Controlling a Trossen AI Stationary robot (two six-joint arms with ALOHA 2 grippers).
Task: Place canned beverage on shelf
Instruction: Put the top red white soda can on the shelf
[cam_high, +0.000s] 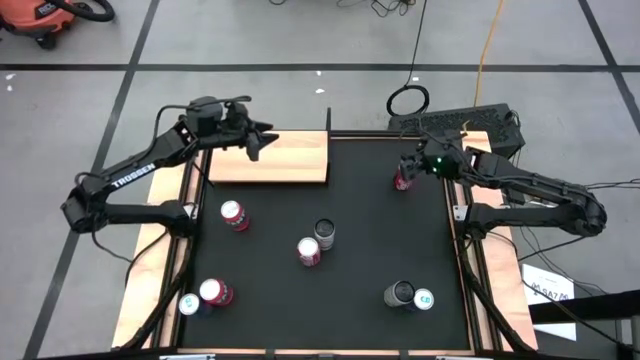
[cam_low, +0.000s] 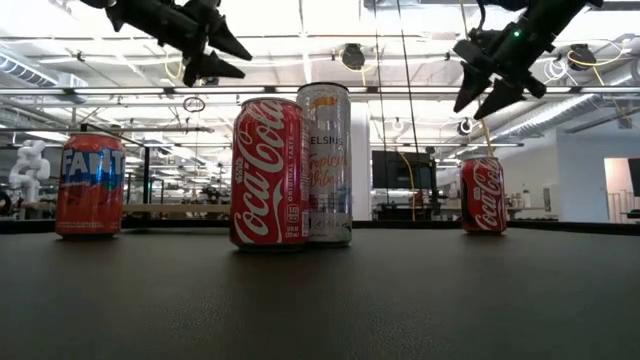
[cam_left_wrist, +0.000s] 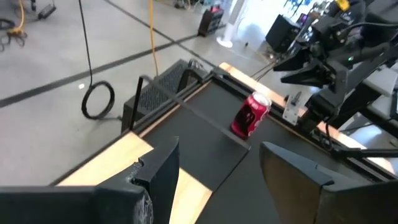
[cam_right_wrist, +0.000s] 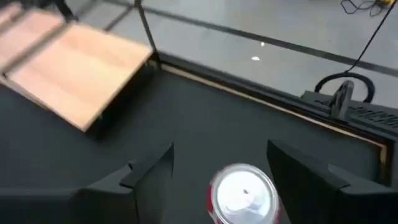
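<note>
A red cola can stands upright on the black table mat near the far right; it also shows in the low view. My right gripper is open and hovers just above it; in the right wrist view the can's silver top lies below and between the fingers. The light wooden shelf with thin black posts stands at the far left. My left gripper is open and empty, raised above the shelf.
Several more cans stand on the mat: a red one at the left, a silver one and a red one in the middle, two at the near left, two at the near right.
</note>
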